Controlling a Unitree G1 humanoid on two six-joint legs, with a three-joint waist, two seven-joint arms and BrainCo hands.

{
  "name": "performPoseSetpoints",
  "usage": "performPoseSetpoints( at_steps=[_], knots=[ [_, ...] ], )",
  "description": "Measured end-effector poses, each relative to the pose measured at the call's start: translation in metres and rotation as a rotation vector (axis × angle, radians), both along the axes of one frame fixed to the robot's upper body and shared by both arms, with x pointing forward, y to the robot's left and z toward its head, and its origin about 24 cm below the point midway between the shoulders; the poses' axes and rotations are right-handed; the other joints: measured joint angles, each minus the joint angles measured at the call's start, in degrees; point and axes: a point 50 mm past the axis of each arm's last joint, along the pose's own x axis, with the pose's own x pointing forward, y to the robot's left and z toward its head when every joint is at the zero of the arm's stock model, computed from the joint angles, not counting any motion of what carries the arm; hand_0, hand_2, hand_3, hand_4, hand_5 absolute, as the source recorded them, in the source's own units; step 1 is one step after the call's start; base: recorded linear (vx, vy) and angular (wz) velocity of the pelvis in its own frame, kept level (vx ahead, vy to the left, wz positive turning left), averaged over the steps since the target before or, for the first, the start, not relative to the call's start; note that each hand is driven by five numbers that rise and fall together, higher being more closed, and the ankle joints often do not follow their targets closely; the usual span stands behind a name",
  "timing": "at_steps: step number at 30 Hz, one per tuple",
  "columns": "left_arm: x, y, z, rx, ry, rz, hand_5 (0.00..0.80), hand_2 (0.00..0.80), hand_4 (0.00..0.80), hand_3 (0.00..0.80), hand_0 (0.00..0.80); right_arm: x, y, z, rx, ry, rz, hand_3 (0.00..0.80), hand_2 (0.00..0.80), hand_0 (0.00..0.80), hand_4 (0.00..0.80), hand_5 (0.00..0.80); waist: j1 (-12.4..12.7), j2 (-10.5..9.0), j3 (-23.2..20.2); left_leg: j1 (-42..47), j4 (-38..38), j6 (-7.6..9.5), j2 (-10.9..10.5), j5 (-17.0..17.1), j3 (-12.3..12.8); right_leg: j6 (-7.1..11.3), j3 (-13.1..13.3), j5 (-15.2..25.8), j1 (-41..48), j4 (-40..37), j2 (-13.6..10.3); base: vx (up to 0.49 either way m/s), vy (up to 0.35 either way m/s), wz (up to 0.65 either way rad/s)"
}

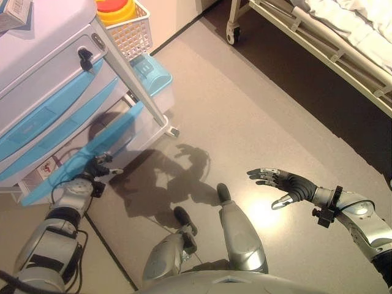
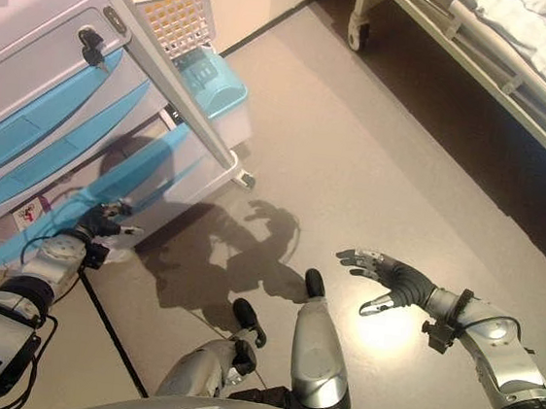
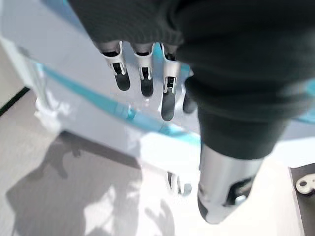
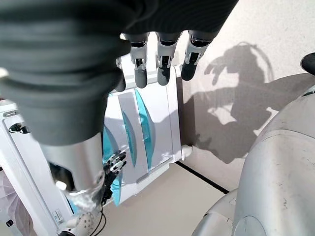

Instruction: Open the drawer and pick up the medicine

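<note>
Left hand (image 1: 98, 168) at the open third drawer's blue handle (image 1: 79, 160), fingers straight, nothing gripped | right hand (image 1: 286, 185) relaxed, idle over floor | medicine, I judge, is the box seen in the open drawer | risk: fingers slip off handle, cart rolls.

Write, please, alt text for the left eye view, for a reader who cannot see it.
The robot's left hand reaches to the blue handle of the open drawer of a white medical cart, while its right hand hangs open over the grey floor. A hospital bed stands in the far right corner.
</note>
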Motion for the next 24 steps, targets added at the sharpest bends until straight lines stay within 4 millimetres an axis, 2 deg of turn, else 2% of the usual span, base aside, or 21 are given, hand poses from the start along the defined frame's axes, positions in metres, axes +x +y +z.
performPoseSetpoints(
  at_steps=[6,17,22,24],
  knots=[
    [-0.005,0.017,0.009,0.016,-0.005,0.042,0.0,0.0,0.0,0.0,0.0,-0.001,-0.003,-0.002,-0.003,-0.001,-0.015,0.0,0.0,0.0,0.0,0.0,0.3,0.01,0.0,0.0,0.0,-0.07,0.0,-0.2,0.0,0.0,0.0,0.0,0.0,0.2,0.0,0.0,0.0,0.0],
    [-0.012,0.021,0.004,-0.065,0.021,0.046,0.0,0.0,0.0,0.0,0.0,0.001,-0.005,-0.003,-0.01,-0.014,-0.059,0.0,0.0,0.0,0.0,0.0,0.6,0.04,0.0,0.2,0.3,-0.07,0.0,-0.2,-0.2,-0.01,-0.3,0.0,0.4,0.3,-0.1,0.0,-0.009,0.01],
    [-0.015,0.005,-0.009,-0.161,0.03,-0.028,0.0,0.0,0.0,0.0,0.0,0.001,-0.007,-0.006,-0.039,-0.03,-0.12,0.0,0.0,0.0,0.0,0.0,1.1,0.06,0.0,1.2,0.4,-0.16,0.2,-0.2,-0.6,-0.01,-0.9,0.0,1.8,-0.7,-0.1,-0.022,-0.063,0.04],
    [-0.017,-0.009,-0.015,-0.265,0.008,-0.066,0.0,0.0,0.0,0.0,0.0,0.0,-0.006,-0.01,-0.032,-0.041,-0.156,0.0,0.0,0.0,0.0,0.0,1.3,0.11,0.0,1.3,0.4,-0.33,0.7,-0.3,-0.8,0.21,-1.5,0.0,2.4,-1.7,-0.1,-0.032,-0.125,0.03]
  ],
)
